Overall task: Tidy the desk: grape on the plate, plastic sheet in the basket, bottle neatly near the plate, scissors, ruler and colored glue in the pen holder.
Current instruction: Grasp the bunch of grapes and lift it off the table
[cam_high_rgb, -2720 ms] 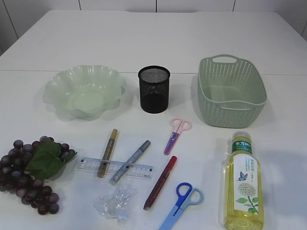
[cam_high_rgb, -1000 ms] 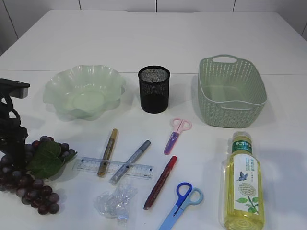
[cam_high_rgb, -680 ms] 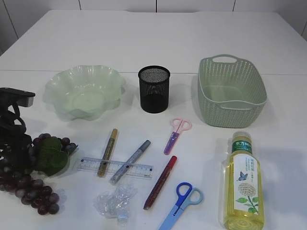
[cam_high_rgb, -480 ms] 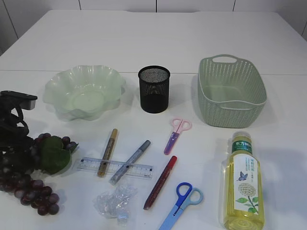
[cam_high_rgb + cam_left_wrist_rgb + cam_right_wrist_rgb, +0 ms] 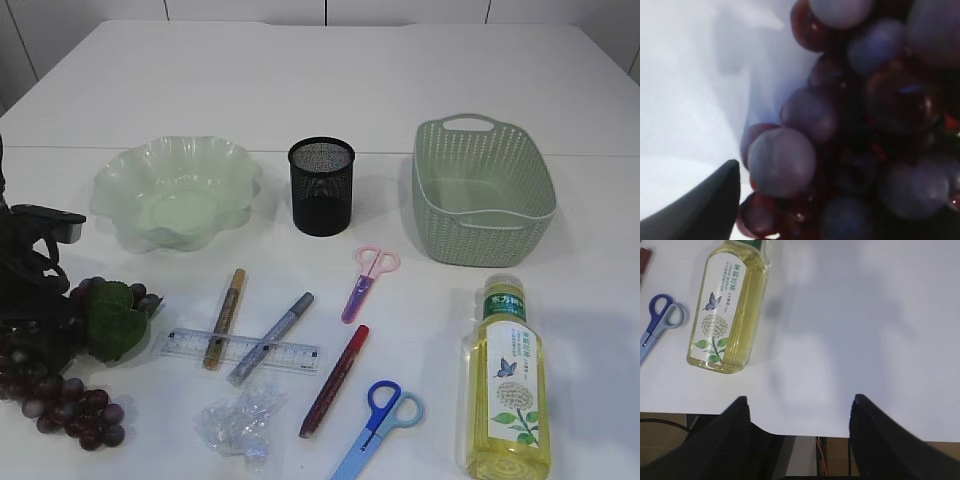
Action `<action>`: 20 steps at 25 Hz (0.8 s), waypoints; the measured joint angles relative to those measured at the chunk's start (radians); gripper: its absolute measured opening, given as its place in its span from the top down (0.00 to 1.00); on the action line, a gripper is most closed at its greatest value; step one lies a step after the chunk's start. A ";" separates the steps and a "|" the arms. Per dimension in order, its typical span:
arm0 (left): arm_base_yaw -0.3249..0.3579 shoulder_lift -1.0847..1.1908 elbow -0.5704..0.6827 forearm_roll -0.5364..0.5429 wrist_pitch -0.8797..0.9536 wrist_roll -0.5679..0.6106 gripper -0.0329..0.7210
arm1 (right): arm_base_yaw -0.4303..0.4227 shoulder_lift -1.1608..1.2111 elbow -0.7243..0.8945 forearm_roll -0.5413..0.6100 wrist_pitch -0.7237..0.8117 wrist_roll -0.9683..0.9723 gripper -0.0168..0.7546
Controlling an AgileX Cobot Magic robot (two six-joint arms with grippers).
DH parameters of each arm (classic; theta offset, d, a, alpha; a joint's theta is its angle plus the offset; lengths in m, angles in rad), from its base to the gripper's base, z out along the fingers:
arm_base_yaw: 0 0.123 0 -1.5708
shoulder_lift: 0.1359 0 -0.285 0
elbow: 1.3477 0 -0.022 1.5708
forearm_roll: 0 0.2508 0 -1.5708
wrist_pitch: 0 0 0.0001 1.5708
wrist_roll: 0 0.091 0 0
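The dark grape bunch (image 5: 62,392) with its green leaf (image 5: 110,325) lies at the front left. My left gripper (image 5: 32,315) is pushed down into the bunch's upper end, jaws open. In the left wrist view grapes (image 5: 840,125) fill the right and lower middle of the frame and one finger (image 5: 700,210) stands beside them. The ruler (image 5: 292,354) lies under gold (image 5: 224,318) and silver (image 5: 272,337) glue pens, with a red one (image 5: 335,380) to its right. Pink scissors (image 5: 368,280), blue scissors (image 5: 380,415), crumpled plastic sheet (image 5: 240,420) and bottle (image 5: 505,385) lie on the table. My right gripper (image 5: 799,407) hangs open over the table's front edge, right of the bottle (image 5: 730,310).
The pale green plate (image 5: 130,165), the black mesh pen holder (image 5: 321,185) and the green basket (image 5: 470,235) stand in a row across the middle. The blue scissors (image 5: 660,320) lie left of the bottle. The right arm is outside the exterior view.
My left arm has sunk lower into the grape bunch. The leaf and the upper grapes have been nudged a little to the right. Everything else has stayed put.
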 joint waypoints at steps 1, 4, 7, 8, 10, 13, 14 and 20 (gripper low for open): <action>0.000 0.002 0.000 0.000 -0.002 0.000 0.20 | 0.000 0.000 0.000 0.000 0.000 0.000 0.34; 0.000 0.006 0.000 0.000 -0.004 0.000 0.28 | 0.000 0.000 0.000 0.000 0.000 0.000 0.34; 0.000 0.010 -0.002 0.000 -0.010 0.000 0.48 | 0.000 0.000 0.000 0.000 0.000 0.000 0.34; 0.000 0.010 -0.002 0.000 -0.010 0.000 0.55 | 0.000 0.000 0.000 0.000 0.000 0.000 0.34; 0.000 0.010 -0.002 0.000 -0.012 0.000 0.69 | 0.000 0.000 0.000 0.000 0.000 0.000 0.34; 0.000 0.010 -0.002 0.000 -0.008 0.000 0.78 | 0.000 0.000 0.000 0.000 0.000 0.000 0.34; 0.000 0.010 -0.002 0.000 -0.008 0.000 0.79 | 0.000 0.000 0.000 0.000 0.000 0.000 0.34; 0.000 0.001 -0.002 -0.056 0.001 0.000 0.81 | 0.000 0.000 0.000 0.000 0.000 0.000 0.34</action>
